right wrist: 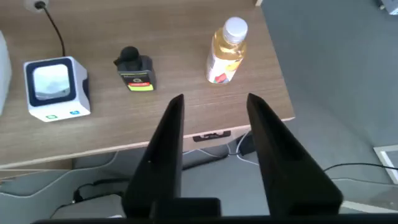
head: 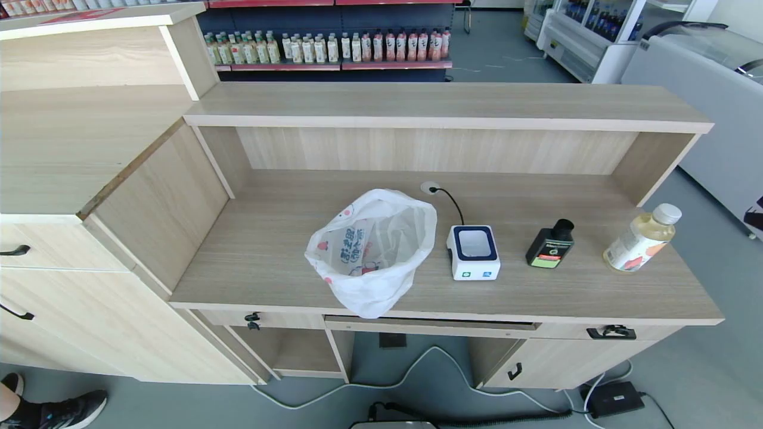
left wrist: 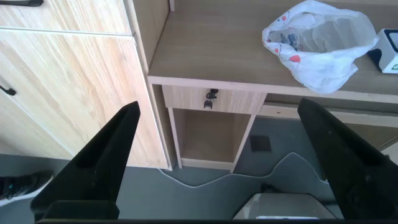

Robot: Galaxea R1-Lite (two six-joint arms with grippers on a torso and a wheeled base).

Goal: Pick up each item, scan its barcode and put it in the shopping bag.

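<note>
The bench [head: 268, 256] is the biggest thing before me, a wooden counter with a raised back shelf. The shopping bag [head: 369, 250] stands open near the middle of its front edge, white with red and blue print, its lower folds spilling slightly over that edge. Toward the right end, close to the front edge, a bottle of pale yellow drink [head: 641, 238] with a white cap stands upright. The scanner [head: 474, 251], a white box with a dark-framed window, sits just beside the bag on its right. Between the scanner and the pale bottle is a small black bottle [head: 551, 244] with a black cap, apart from both.

My left gripper [left wrist: 219, 107] hangs off the bench's front-left corner with its jaws spread wide, holding nothing. My right gripper [right wrist: 216, 99] hovers off the front edge near the right end, jaws parted and empty.
</note>
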